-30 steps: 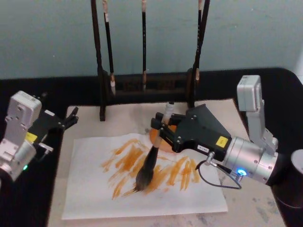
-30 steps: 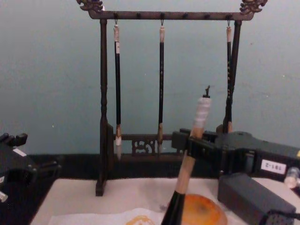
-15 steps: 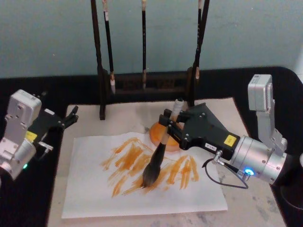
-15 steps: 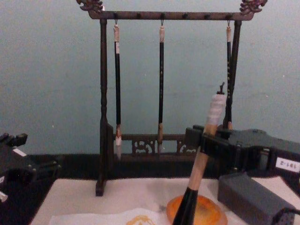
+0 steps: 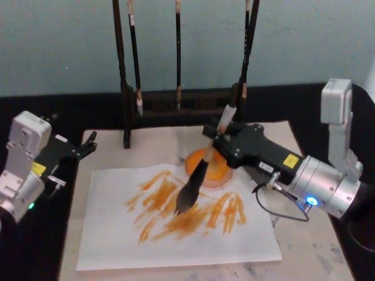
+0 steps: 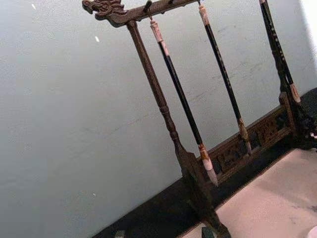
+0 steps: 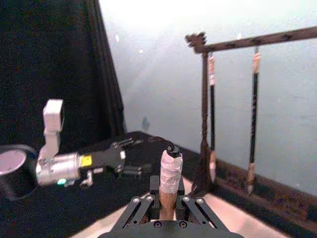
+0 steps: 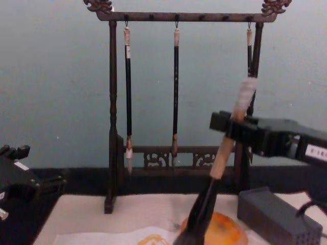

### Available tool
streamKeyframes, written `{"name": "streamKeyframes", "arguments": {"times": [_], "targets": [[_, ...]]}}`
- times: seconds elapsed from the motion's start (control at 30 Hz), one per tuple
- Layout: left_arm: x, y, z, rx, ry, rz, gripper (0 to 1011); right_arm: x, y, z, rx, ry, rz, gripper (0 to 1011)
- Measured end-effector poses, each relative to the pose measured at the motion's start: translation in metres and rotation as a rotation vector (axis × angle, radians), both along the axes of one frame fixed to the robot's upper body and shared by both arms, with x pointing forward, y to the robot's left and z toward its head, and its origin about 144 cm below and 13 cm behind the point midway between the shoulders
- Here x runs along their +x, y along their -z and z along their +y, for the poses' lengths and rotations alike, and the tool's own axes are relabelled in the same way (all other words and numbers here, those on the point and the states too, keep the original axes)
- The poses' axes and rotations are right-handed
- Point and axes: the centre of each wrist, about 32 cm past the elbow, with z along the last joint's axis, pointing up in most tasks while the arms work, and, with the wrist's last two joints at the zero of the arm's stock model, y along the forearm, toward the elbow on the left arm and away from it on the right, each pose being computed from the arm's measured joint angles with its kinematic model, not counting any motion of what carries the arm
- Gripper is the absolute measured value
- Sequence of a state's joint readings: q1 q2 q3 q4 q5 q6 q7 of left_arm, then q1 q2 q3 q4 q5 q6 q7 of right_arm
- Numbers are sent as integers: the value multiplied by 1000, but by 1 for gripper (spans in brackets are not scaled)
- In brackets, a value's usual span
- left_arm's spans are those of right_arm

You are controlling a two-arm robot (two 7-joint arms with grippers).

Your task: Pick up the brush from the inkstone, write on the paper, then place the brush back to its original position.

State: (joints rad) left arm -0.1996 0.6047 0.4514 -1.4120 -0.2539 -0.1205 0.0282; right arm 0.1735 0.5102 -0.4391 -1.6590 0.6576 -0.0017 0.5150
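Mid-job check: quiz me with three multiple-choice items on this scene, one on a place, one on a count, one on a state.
1. Where are the bristles of the brush?
A) on the bare mat
B) at the orange strokes on the paper
C) off the table

2. How many thin brushes hang on the rack?
A) two
B) five
C) three

3. What is the right gripper doing?
A) shut on the brush handle
B) open and empty
C) resting on the mat

Answers:
1 B: the bristles sit at the strokes mid-sheet.
2 C: three hang from the top bar.
3 A: its fingers clamp the tan handle.

The left gripper idles open on the robot's left.
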Motion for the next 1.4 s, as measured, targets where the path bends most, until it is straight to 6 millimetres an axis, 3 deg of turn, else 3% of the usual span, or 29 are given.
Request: {"name": "streamKeyframes", "arguments": {"times": [0.47,0.87,1.4], "targets": [[0,0,0,0,0,0,1001,26,-3,-14,137,140,26,160],[0,0,0,0,0,0,1001,58,4,-35,307,259,235,160],[0,0,0,0,0,0,1001,85,17,-53,477,343,487,160]]}}
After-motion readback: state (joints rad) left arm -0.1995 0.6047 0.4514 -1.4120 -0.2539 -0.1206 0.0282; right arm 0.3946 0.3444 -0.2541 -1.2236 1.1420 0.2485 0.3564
